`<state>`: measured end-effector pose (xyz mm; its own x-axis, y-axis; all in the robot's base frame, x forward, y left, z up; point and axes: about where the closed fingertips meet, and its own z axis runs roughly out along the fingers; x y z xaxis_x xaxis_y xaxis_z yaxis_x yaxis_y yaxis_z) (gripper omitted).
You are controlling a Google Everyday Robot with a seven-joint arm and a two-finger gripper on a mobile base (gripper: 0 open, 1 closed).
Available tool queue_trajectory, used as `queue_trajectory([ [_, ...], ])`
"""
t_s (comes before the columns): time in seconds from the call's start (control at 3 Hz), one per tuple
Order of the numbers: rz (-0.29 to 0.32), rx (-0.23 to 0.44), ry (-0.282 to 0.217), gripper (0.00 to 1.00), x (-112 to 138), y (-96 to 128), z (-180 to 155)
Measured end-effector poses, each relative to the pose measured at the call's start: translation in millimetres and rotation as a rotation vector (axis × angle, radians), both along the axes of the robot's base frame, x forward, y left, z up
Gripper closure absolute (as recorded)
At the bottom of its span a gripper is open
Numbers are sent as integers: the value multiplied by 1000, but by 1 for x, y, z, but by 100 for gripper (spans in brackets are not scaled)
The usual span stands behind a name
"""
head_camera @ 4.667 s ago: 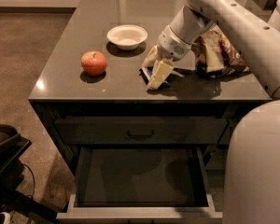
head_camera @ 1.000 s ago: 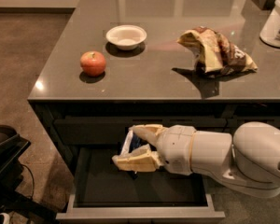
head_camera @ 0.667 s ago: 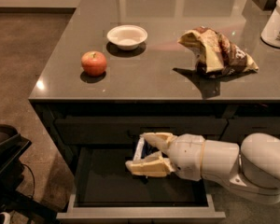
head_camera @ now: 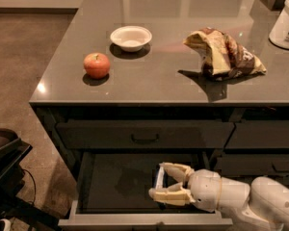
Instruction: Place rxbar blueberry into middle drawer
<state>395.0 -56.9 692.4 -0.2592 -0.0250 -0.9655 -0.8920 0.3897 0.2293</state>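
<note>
The middle drawer (head_camera: 144,221) is pulled out below the counter, with a dark flat interior and a lighter grey front edge. My gripper (head_camera: 166,181) reaches in from the right, above the drawer near its right side. Its cream fingers (head_camera: 176,169) are closed on the rxbar blueberry (head_camera: 158,178), a thin flat bar seen edge-on with a pale bluish side, held upright between them well above the drawer floor.
On the grey counter (head_camera: 149,88) sit a red apple (head_camera: 96,64), a white bowl (head_camera: 130,37), a tan-and-brown chip bag (head_camera: 224,53) and a white container (head_camera: 287,22) at the far right. A closed drawer with a black handle (head_camera: 144,138) is above the open one.
My gripper, holding the bar, has moved to the right and slightly lower above the open drawer. A few seconds ago it was up on the counter beside the chip bag.
</note>
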Motion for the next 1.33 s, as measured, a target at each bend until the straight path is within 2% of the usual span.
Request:
queue_trajectory([
  [0.33, 4, 54, 31, 100, -1, 4, -16],
  [0.67, 4, 54, 31, 100, -1, 4, -16],
  [1.33, -39, 135, 59, 100, 18, -34, -79],
])
